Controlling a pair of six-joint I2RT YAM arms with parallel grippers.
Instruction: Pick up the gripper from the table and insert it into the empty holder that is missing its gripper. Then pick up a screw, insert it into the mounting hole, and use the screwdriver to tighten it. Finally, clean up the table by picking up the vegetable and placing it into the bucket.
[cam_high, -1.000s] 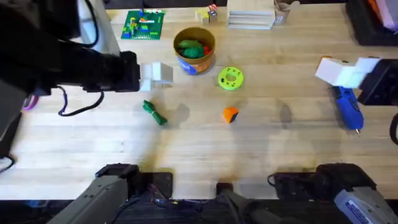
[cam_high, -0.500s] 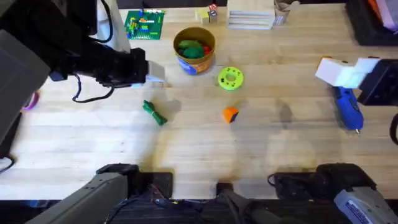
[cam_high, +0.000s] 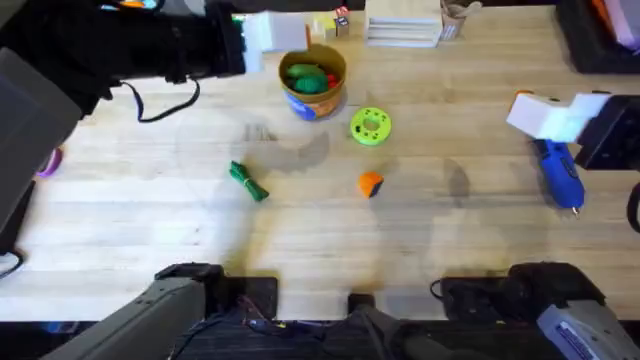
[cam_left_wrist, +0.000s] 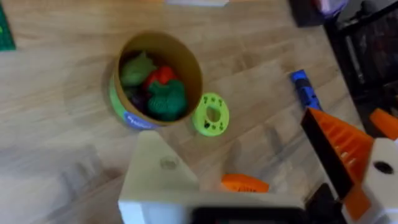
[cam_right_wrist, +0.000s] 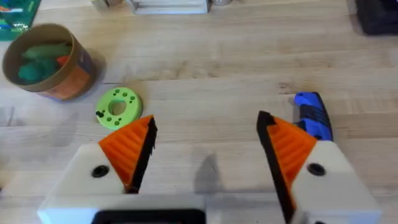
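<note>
Left tool (cam_high: 262, 32) sits high by the bucket (cam_high: 313, 80), one orange pad missing, can't tell its opening. Right tool (cam_right_wrist: 205, 146) is spread wide, empty, over the screwdriver (cam_high: 560, 175). Orange gripper (cam_high: 370, 183) lies mid-desk (cam_high: 150, 220), nearer me than both tools, approx. between the arms; I judge neither much closer.

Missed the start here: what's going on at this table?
Nothing is held yet. The left gripper hangs open by the bucket, its bare holder missing a pad. The orange gripper piece and the vegetable lie on the table. The right gripper hangs open over the screwdriver.
</note>
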